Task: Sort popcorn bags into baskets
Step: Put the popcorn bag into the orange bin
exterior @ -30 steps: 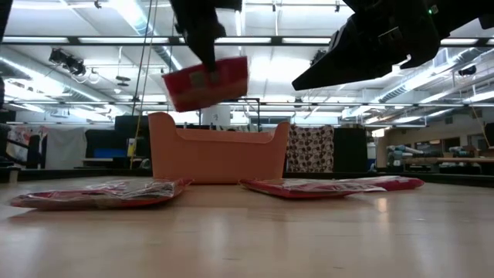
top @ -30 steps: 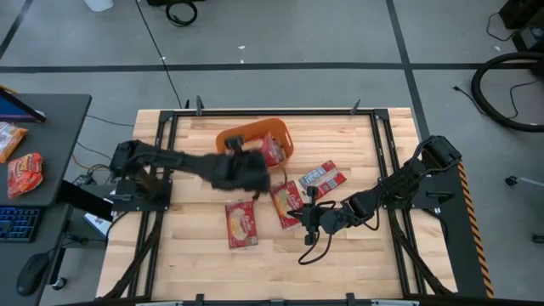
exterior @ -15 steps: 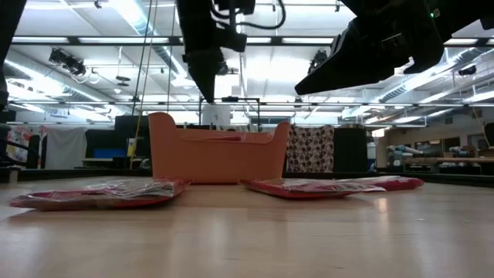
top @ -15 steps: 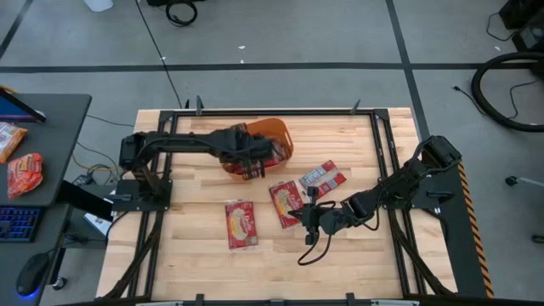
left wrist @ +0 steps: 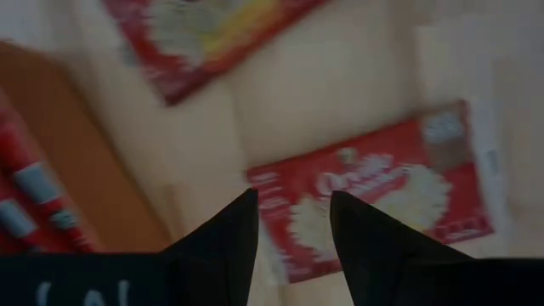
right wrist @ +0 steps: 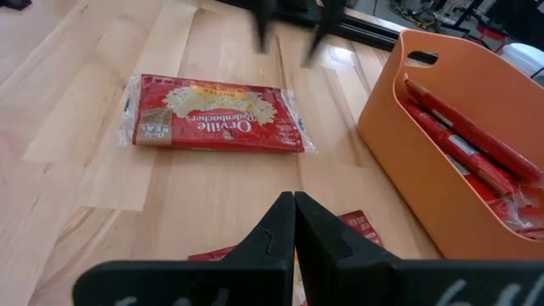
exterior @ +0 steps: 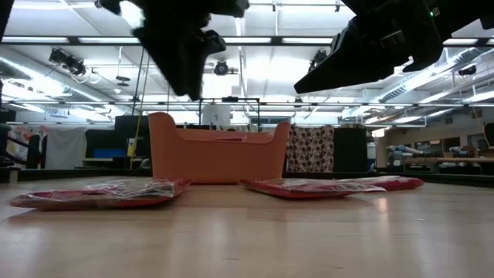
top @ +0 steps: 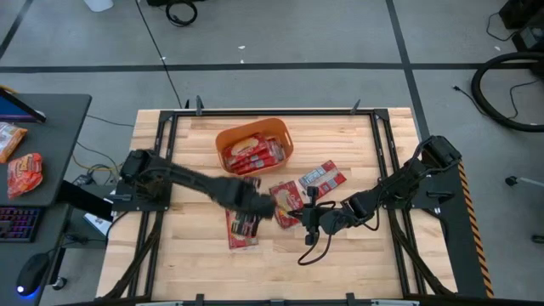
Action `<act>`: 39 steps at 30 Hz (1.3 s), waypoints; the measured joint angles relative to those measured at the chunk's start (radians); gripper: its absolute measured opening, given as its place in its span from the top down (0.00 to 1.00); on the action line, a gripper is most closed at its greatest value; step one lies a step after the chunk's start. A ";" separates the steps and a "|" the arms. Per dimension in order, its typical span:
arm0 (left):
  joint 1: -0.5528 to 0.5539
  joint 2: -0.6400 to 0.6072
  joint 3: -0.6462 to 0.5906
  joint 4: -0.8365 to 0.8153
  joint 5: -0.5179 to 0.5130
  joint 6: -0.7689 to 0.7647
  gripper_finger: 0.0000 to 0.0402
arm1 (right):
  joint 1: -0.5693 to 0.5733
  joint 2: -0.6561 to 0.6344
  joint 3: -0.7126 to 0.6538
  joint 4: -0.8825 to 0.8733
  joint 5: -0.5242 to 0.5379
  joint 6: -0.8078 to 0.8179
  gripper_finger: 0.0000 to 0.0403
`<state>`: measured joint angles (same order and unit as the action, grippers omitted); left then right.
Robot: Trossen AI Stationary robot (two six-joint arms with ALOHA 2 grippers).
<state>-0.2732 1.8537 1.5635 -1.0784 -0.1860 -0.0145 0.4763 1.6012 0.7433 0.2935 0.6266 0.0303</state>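
Note:
The orange basket stands at the table's far middle with several red popcorn bags lying in it. Three more bags lie flat on the wood: one near the front, one at the middle, one to its right. My left gripper hangs open, above the table between the front bag and the middle bag; in the left wrist view a bag lies beneath its fingers. My right gripper is shut, holds nothing and hovers just right of the middle bag.
A grey side table left of the bench carries two orange-red snack packs. Black frame rails run along the table's left and right sides. Bare wood lies along the near edge.
My left gripper carried a popcorn bag over the basket and let it go; the bag now lies in the basket. The gripper has then swung toward the table's near edge and stands over the loose bags.

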 joint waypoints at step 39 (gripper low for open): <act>-0.349 0.082 -0.384 0.136 -0.311 0.138 0.63 | 0.000 0.000 0.001 0.017 0.000 -0.004 0.97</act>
<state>-0.6219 1.9354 1.1795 -0.9422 -0.4969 0.1238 0.4763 1.6012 0.7440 0.3107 0.6266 0.0265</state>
